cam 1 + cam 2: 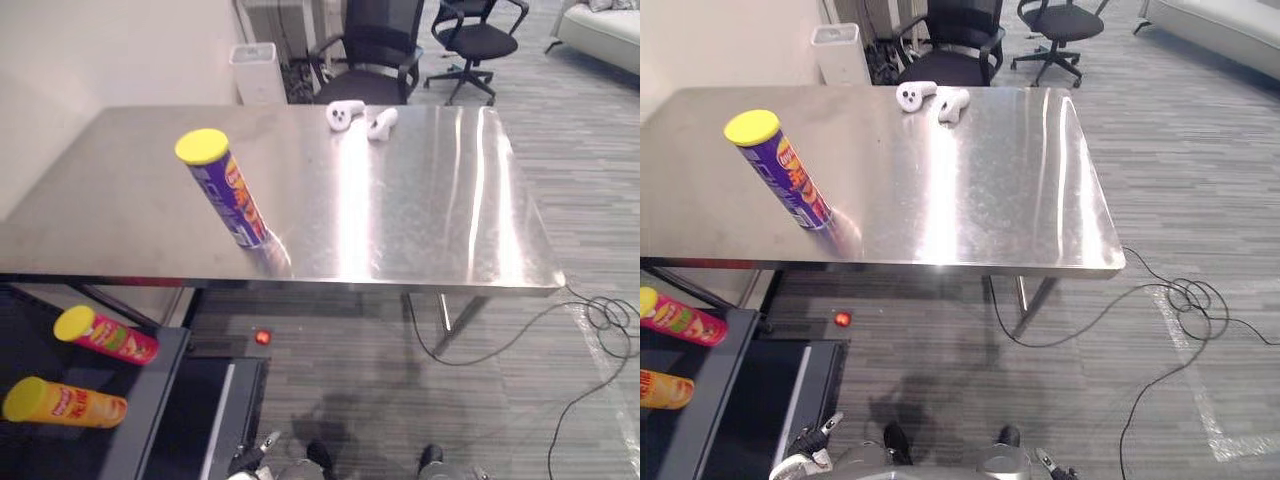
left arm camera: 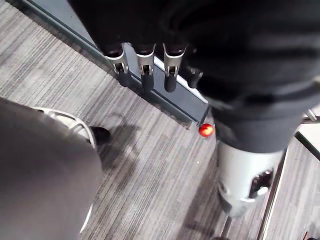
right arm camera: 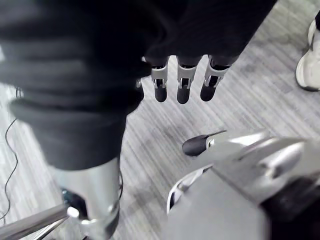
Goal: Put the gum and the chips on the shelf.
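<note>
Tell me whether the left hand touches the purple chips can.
Apart. The left eye view shows the purple chips can standing alone on the table; the left wrist view shows the left hand over the floor.

The counter (image 1: 400, 220), well ahead of both hands, is brushed metal, smooth and glossy, streaked with reflected light. On it the chips can (image 1: 238, 200) has a shiny printed sleeve and a smooth yellow plastic lid (image 1: 201, 146). The white controllers (image 1: 346, 114) beyond it look like smooth, glossy plastic. The left hand (image 2: 145, 62) and right hand (image 3: 182, 75) have satin silver fingers with matt dark tips. The floor (image 2: 150, 165) beneath them is matt, ribbed grey carpet. The shelf (image 1: 25, 345) nearer the left hand is dark and matt.
</note>
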{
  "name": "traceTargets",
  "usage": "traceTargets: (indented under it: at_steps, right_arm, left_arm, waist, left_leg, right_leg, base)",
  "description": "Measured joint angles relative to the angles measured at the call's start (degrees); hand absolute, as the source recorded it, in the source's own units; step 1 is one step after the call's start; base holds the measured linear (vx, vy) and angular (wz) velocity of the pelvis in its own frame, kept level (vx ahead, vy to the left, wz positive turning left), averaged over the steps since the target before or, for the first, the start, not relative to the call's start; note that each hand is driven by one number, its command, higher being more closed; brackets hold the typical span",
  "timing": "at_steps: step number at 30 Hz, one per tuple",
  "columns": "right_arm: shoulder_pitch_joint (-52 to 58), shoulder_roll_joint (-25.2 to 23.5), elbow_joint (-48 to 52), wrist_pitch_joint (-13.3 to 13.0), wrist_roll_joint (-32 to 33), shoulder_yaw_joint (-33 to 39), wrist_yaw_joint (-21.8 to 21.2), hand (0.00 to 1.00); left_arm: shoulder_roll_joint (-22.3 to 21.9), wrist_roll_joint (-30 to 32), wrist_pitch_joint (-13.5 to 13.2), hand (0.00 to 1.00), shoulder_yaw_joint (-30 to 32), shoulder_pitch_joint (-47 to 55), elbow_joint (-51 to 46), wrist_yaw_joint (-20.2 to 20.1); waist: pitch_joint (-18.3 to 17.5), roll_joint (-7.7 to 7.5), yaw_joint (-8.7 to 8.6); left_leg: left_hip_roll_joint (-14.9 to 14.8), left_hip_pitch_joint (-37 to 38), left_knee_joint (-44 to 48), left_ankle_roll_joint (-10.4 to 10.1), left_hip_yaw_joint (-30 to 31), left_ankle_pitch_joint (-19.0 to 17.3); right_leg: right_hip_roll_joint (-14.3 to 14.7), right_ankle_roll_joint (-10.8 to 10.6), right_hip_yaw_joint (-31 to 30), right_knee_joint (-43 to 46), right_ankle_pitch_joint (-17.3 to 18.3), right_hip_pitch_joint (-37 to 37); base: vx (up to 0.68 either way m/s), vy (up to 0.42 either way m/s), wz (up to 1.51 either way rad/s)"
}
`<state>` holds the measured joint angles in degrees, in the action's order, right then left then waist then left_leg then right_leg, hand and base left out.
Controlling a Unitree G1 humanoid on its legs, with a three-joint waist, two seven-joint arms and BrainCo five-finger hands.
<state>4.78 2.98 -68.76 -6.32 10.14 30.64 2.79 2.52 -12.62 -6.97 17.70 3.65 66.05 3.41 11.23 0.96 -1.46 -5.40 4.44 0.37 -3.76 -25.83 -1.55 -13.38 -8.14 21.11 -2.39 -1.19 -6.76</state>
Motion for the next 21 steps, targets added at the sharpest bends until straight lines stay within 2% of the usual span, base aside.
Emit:
traceTargets:
  at_steps: [3,7,9,11,14,16,18,19,21]
  right_arm:
    - [0.82,1.01,1.0,-0.36,-0.22,-0.15,-0.59,0.0]
    - [1.88,0.5,0.93,-0.16,-0.97,0.62,-0.92,0.0]
    - [1.8,0.21,0.87,-0.17,2.19,1.46,-1.38,0.0]
    - [1.79,-0.37,0.67,-0.19,7.06,4.09,-1.56,0.0]
    - [1.54,-0.72,0.24,-0.13,10.8,11.89,-1.56,0.0]
    - [1.2,0.04,0.21,0.01,11.34,19.25,-1.24,0.0]
    - [0.37,3.79,-2.1,0.19,13.26,29.95,-0.22,0.0]
    - [0.12,4.82,-2.45,0.25,13.75,32.71,-0.01,0.0]
    - [-1.78,9.25,-4.06,0.3,15.22,41.41,1.14,0.0]
  left_arm:
    - [-0.22,0.5,0.01,0.0,-2.48,0.3,0.18,-0.14]
    - [0.52,1.97,0.0,0.0,-2.62,0.13,0.05,-1.21]
    - [1.14,2.46,0.01,0.0,-2.52,0.07,0.05,-1.49]
    - [1.78,2.63,0.04,0.0,-1.57,0.08,0.16,-1.45]
    - [2.29,2.95,0.15,0.0,1.28,0.1,1.11,-1.41]
    - [2.26,5.06,0.44,0.0,3.66,0.27,1.22,-1.37]
    - [2.05,6.67,1.34,0.0,6.39,1.52,1.75,-1.38]
    - [2.02,6.71,1.44,0.0,6.95,1.98,1.75,-1.37]
    - [2.09,6.71,1.48,0.0,8.08,3.65,1.73,-1.34]
  waist:
    - [-0.95,1.42,-0.23]
    - [-1.38,-0.11,-0.03]
    - [-1.71,-0.72,-0.07]
    - [-1.92,-1.97,-0.05]
    - [-2.53,-3.04,-0.04]
    - [-2.65,-3.01,-0.11]
    - [-3.55,-2.59,-0.45]
    - [-3.8,-2.7,-0.57]
    - [-4.78,-2.66,-1.65]
  left_leg:
    - [1.61,1.92,-5.01,0.11,0.78,2.15]
    - [1.94,2.1,-5.79,0.18,2.15,2.39]
    - [2.19,2.29,-5.82,0.19,2.25,2.38]
    - [2.36,2.68,-5.85,0.19,2.22,2.36]
    - [2.43,2.86,-5.87,0.2,1.78,2.25]
    - [2.5,3.19,-5.9,0.21,1.37,2.08]
    - [2.55,3.31,-6.19,0.05,1.07,1.53]
    - [2.56,3.3,-6.22,0.02,0.97,1.48]
    - [2.56,3.24,-6.23,-0.22,0.68,1.2]
  right_leg:
    - [-0.12,-0.59,0.66,0.13,0.57,-0.16]
    - [-0.21,-0.69,2.01,0.47,1.12,-0.68]
    - [-0.41,-0.69,1.98,0.45,1.12,-0.79]
    - [-0.56,-0.68,1.85,0.41,1.12,-1.02]
    - [-0.6,-0.65,1.55,0.32,1.11,-1.0]
    - [-0.61,-0.64,1.0,0.33,1.11,-0.99]
    - [-0.64,-0.65,0.65,0.33,1.1,-0.91]
    - [-0.65,-0.65,0.57,0.33,1.1,-0.81]
    - [-0.67,-0.66,0.35,0.34,1.09,-0.57]
  base:
    - [0.06,0.015,0.1]
    - [0.06,0.0,0.15]
    - [0.06,0.004,-0.01]
    - [0.03,0.003,-0.05]
    - [0.0,-0.002,-0.05]
    - [-0.02,0.005,-0.12]
    - [-0.04,0.008,-0.08]
    - [-0.02,0.006,-0.09]
    - [0.0,0.003,-0.08]
